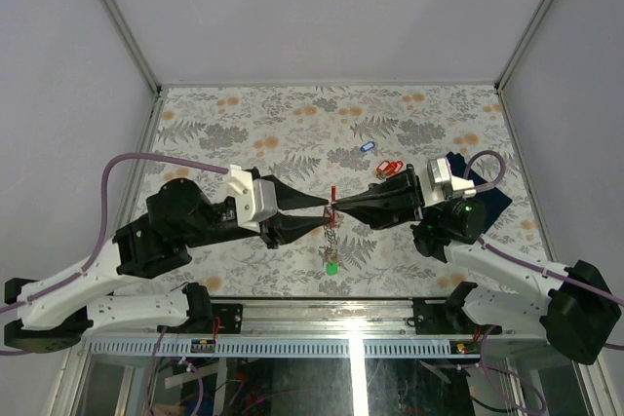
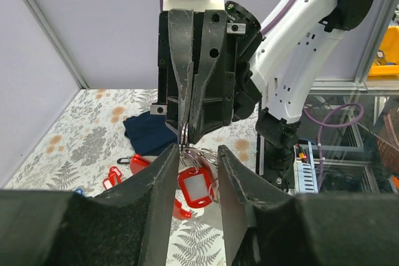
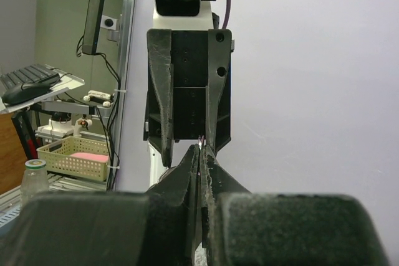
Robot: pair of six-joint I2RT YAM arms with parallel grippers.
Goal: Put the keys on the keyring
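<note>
Above the middle of the table my right gripper (image 1: pixel 337 209) is shut on the thin metal keyring (image 2: pixel 184 135); from my right wrist only a glint of the keyring (image 3: pixel 200 143) shows at my right gripper (image 3: pixel 201 151). A red tag (image 2: pixel 195 187) and more rings hang from it. A short chain with a green tag (image 1: pixel 331 267) dangles below. My left gripper (image 2: pixel 196 151) faces the right one, its jaws apart on either side of the red tag (image 1: pixel 332 193), one fingertip (image 2: pixel 171 154) right by the ring. A blue-tagged key (image 1: pixel 367 146) lies on the table behind.
Red-tagged keys (image 1: pixel 390 168) lie behind the right gripper, and red tags (image 2: pixel 112 176) show again from the left wrist. A dark navy folded cloth (image 1: pixel 495 198) sits at the table's right, partly under the right arm. Grey walls close three sides of the floral table (image 1: pixel 244 124).
</note>
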